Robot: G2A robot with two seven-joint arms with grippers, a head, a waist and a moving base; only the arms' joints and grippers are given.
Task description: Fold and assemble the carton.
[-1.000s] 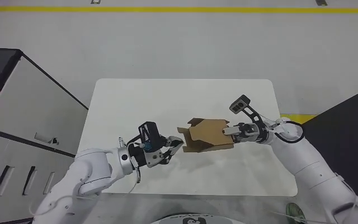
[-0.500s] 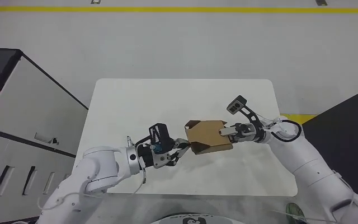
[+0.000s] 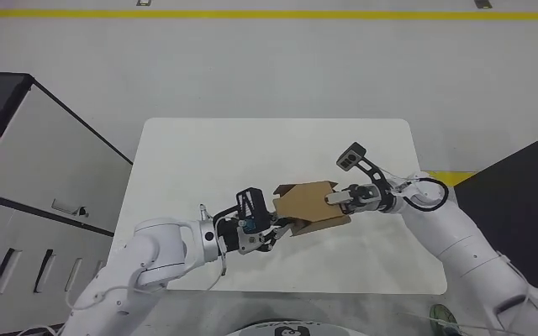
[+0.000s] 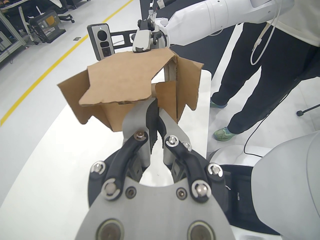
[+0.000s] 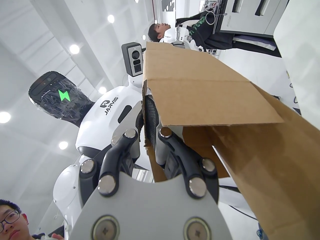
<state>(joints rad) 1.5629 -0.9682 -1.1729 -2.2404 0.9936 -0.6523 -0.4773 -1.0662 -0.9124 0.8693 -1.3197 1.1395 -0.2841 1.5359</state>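
Carton (image 3: pixel 309 207) held above table (image 3: pixel 193 151) centre, opened to a sleeve, flaps unfolded: right gripper (image 3: pixel 336 197) clamps one end, left gripper (image 3: pixel 282 228) fingers shut, empty, at opposite open end.

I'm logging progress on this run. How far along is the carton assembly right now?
Done: the carton stands open as a box-like sleeve, held above the table. In hand: the right gripper clamps its far top edge, and the left gripper is shut and empty, its tips at the near open end. Left: the end flaps there splay outward, none folded in or tucked.
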